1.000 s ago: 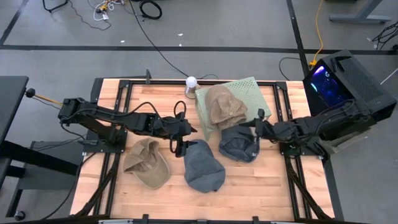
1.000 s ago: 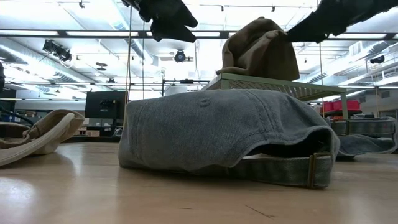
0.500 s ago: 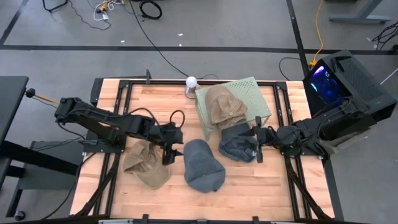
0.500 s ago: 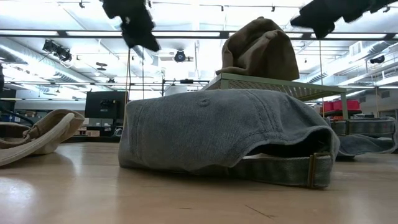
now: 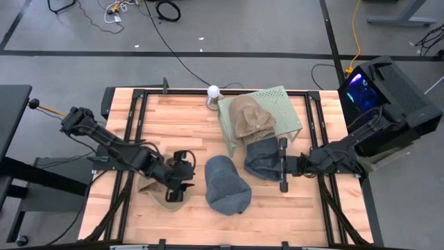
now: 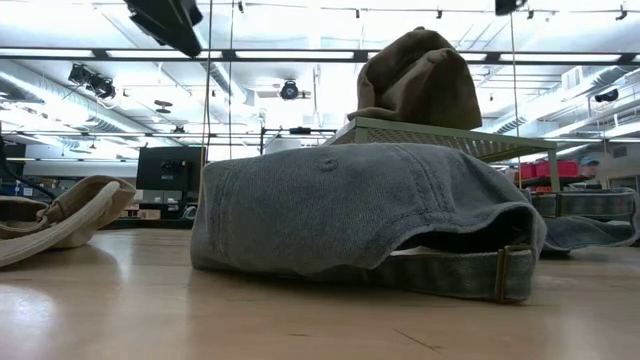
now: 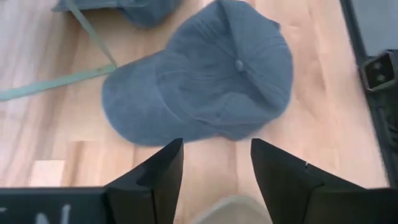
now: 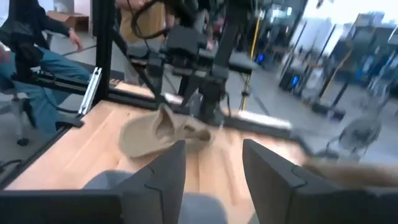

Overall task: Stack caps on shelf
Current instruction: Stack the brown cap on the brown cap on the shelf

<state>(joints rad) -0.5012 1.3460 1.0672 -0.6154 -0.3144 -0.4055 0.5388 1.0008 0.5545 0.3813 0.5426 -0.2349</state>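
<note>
One tan cap point(image 5: 248, 117) is seen resting on the green shelf point(image 5: 286, 104). Two blue-grey caps point(image 5: 226, 183) and a second tan cap point(image 5: 154, 186) lie on the table point(image 5: 173, 118). The left gripper point(image 5: 179, 182) is held open, empty, over the table's tan cap; the right gripper point(image 5: 282, 165) is open, empty, beside the shelf-side blue cap.

no legible text, no labels, no brand marks but a round logo on the black computer case, no numbers on anything in view

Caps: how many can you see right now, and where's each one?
4. One tan cap sits on the shelf; another tan cap lies under the left gripper; one blue-grey cap lies mid-table; another blue-grey cap lies beside the right gripper. Others may be hidden.
</note>
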